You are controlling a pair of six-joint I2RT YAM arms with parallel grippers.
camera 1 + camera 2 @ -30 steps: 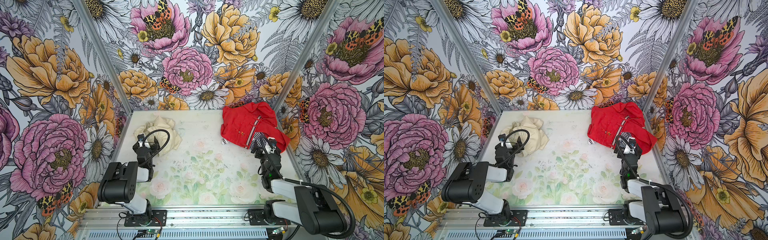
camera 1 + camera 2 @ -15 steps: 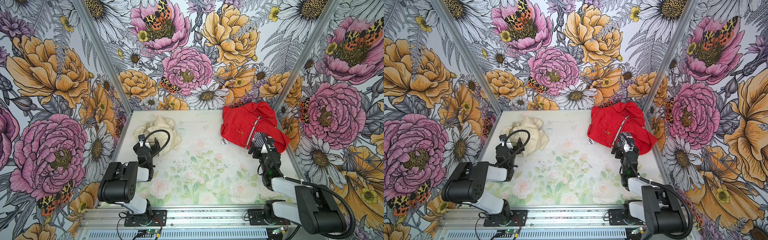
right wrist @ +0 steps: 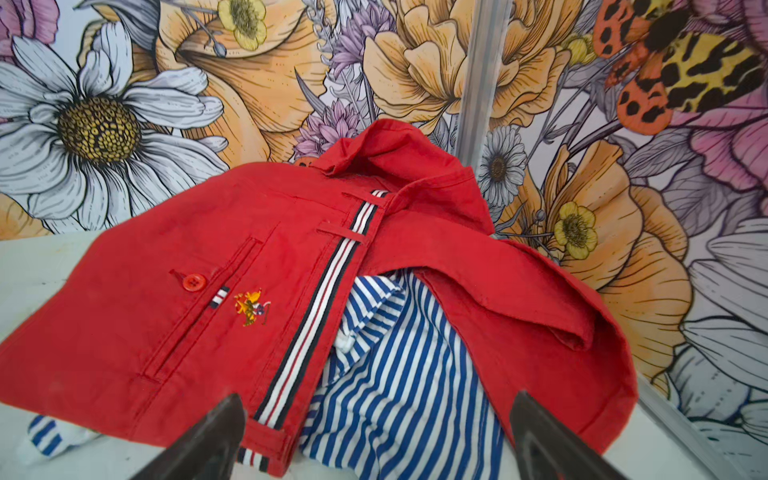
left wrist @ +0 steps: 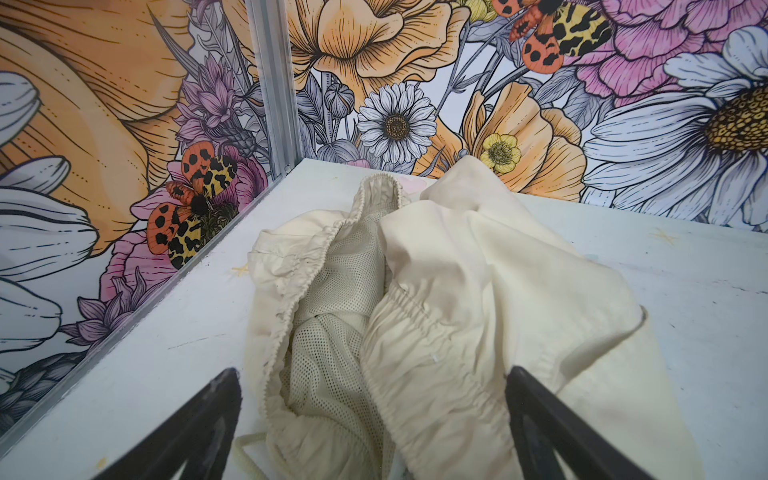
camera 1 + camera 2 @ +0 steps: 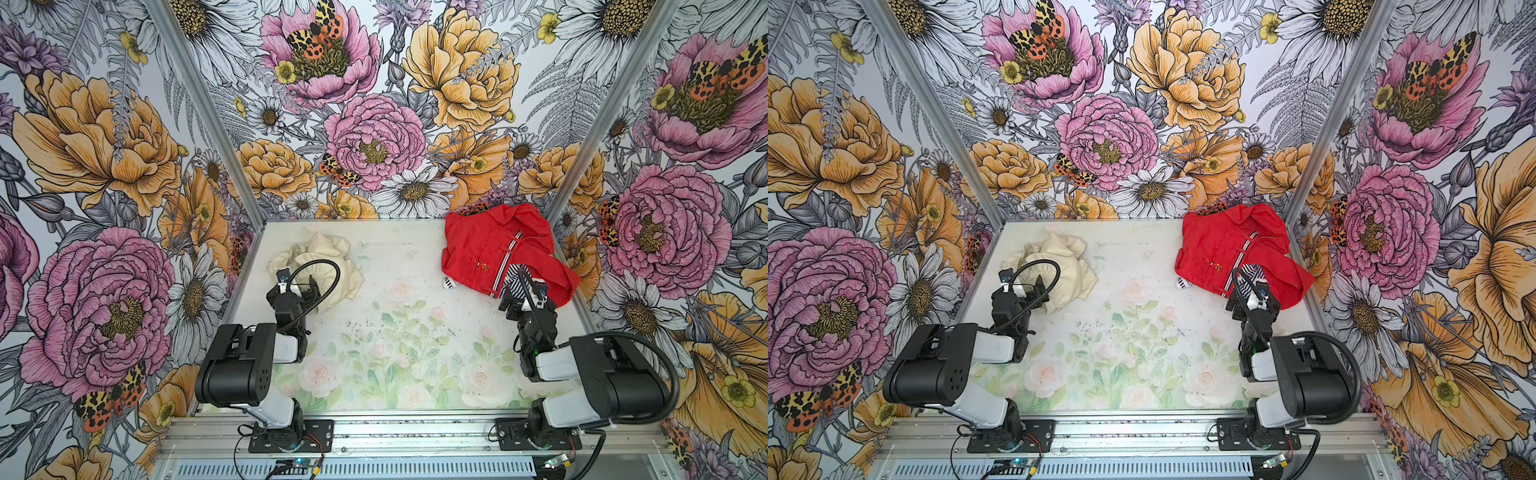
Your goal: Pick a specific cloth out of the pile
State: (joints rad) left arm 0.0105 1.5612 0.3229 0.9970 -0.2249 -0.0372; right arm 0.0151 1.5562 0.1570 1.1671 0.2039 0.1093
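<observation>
**CLOTH OUT OF PILE: FINISH STEP, PROB.**

L end effector (image 4: pixel 372 374): spread, empty, over cloth (image 4: pixel 478 291). Cloth: far-left tabletop (image 5: pixel 395 332), well apart from pile (image 5: pixel 486 249) at far right. R end effector (image 3: pixel 378 397): spread, empty, facing pile. Next, likely: L lifts clear w/o snagging drawstring (image 4: pixel 245 449).

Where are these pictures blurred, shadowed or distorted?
In both top views the light is even, with faint shadows, and the cream cloth and the pile are sharp; the corner posts splay outward. In the left wrist view the cloth's mesh is crisp, but the left gripper looks softer. In the right wrist view the right gripper is blurred, the striped garment sharp.
</observation>
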